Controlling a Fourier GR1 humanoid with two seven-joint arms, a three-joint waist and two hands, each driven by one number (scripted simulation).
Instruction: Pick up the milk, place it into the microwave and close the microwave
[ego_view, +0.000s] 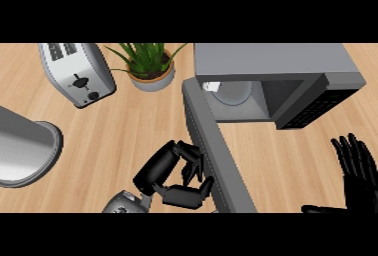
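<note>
A pale wooden worktop (133, 130) fills the frame. The grey box-shaped microwave (280, 65) sits at upper right, its door (214, 150) swung open toward lower centre. A small white object, seemingly the milk (211, 86), is seen inside at the cavity's left, well above the left robot hand (173, 175), whose fingers are curled against the door's outer face. The right robot hand (358, 165) is held with fingers spread and nothing in them at lower right.
</note>
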